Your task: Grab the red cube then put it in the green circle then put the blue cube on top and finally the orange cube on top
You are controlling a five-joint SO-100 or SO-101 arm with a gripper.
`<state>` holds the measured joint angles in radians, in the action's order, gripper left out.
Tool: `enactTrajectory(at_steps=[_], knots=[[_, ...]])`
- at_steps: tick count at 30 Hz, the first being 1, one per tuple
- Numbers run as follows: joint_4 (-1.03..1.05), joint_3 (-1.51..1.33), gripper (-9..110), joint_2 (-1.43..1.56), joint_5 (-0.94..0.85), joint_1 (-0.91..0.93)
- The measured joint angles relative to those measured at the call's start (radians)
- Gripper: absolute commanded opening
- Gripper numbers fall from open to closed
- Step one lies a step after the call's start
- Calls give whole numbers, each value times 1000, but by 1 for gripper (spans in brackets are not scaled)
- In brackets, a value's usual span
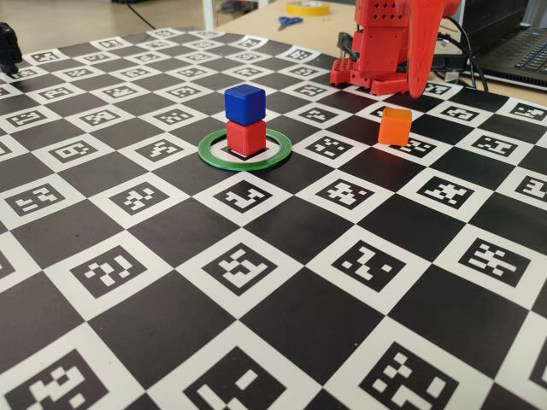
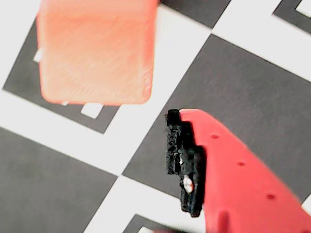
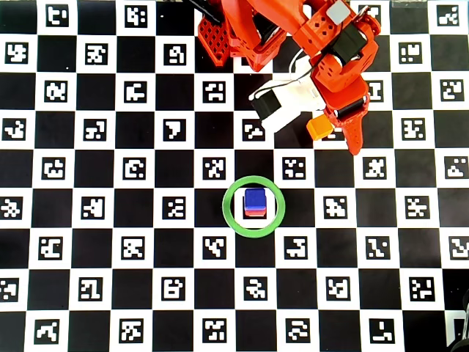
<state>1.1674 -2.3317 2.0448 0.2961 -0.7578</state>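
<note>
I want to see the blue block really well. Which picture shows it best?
The fixed view: the blue cube shows its top and two sides, sitting on the red cube. The overhead view shows only its top face and one side. The wrist view doesn't show it at all.

Blue cube (image 1: 244,103) atop red cube (image 1: 245,137) (inside green circle (image 1: 211,152)); orange cube (image 1: 394,125) apart.

checkered marker board (image 1: 282,325) | on it: green circle (image 1: 282,152), red cube (image 1: 246,137), orange cube (image 1: 394,126)
</note>
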Motion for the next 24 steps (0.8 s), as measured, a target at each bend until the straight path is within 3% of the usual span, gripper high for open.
enactTrajectory(at_steps=[24], knots=[[-178, -57, 48, -150, -43, 5]])
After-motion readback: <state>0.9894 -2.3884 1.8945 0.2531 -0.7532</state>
